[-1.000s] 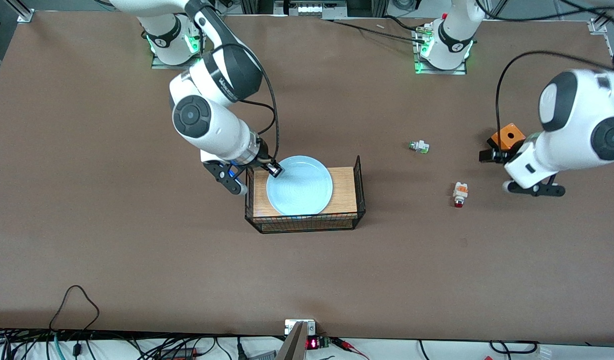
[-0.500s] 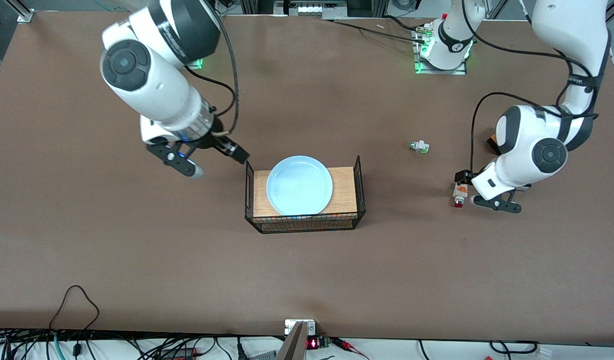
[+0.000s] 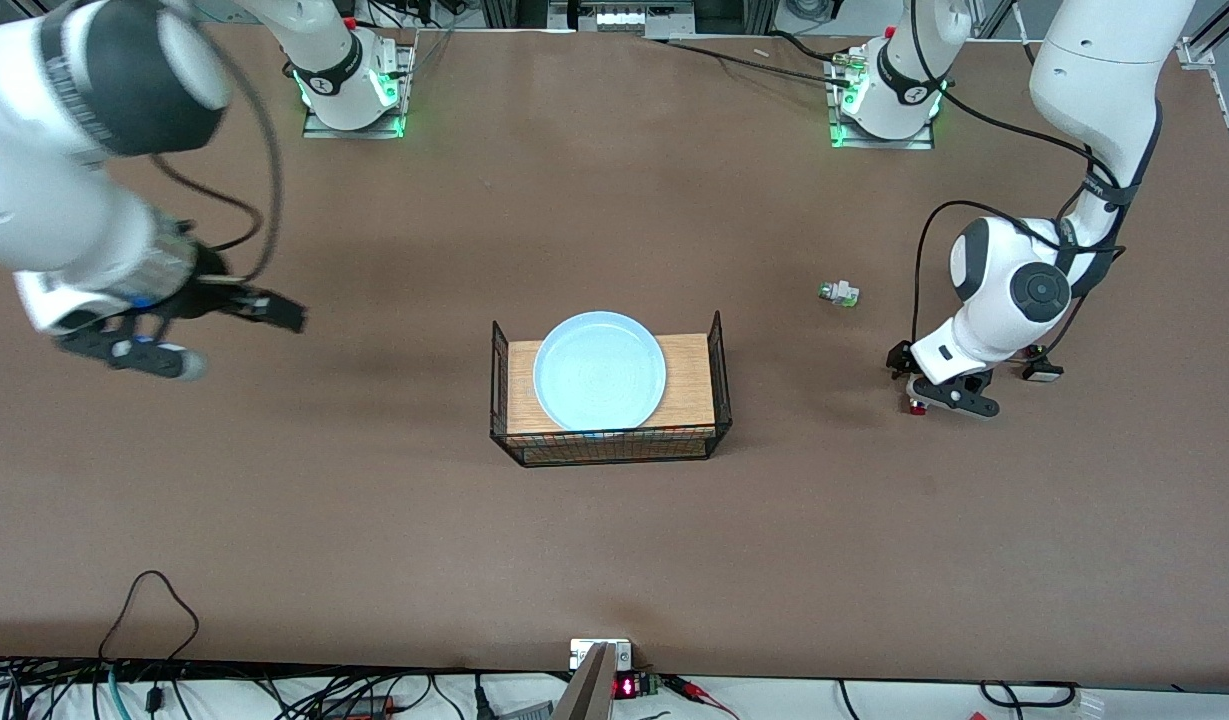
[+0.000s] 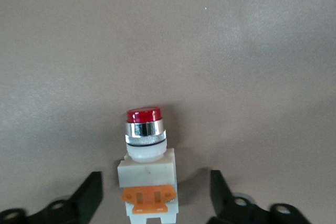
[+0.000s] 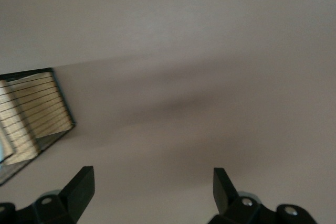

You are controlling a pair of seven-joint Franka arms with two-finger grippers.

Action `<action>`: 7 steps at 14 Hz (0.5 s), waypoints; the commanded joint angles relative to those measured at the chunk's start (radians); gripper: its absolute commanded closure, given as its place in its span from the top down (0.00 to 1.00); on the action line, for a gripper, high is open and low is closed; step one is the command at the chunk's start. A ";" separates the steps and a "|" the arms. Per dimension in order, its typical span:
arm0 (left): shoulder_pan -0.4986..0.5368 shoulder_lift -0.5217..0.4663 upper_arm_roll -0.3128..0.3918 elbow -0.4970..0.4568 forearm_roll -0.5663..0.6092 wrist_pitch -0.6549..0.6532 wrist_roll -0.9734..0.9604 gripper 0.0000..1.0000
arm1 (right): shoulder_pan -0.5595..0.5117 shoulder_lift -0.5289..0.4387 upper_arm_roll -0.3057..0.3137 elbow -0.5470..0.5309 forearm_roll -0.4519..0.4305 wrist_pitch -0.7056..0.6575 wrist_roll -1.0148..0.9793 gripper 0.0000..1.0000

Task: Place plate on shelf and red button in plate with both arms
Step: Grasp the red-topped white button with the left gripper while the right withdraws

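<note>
Down at the table, the left hand (image 4: 152, 192) straddles the red button (image 4: 146, 174), fingers apart; the right hand (image 3: 234, 325) hangs open, the plate (image 3: 599, 370) in the basket (image 3: 719, 370).

Both arms: glossy white shells, dark grey-black round joint caps. Black cables looped along forearms of left arm (image 3: 1014, 300) and right arm (image 3: 74, 180). Green lights seen glowing at both bases, small round markings on base collars. Left gripper (image 4: 156, 198) and right gripper (image 5: 152, 190): black angular fingers, round screw holes seen in finger mounts.
</note>
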 commanded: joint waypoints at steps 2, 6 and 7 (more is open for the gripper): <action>-0.004 0.000 0.000 0.006 0.001 0.003 0.039 0.29 | -0.111 -0.046 0.013 -0.022 -0.048 -0.024 -0.242 1.00; -0.006 -0.032 -0.004 0.040 0.001 -0.076 0.084 0.12 | -0.105 -0.095 -0.060 -0.021 -0.089 -0.043 -0.406 1.00; -0.006 -0.061 -0.022 0.073 0.001 -0.166 0.085 0.12 | -0.108 -0.104 -0.062 -0.021 -0.089 -0.057 -0.404 1.00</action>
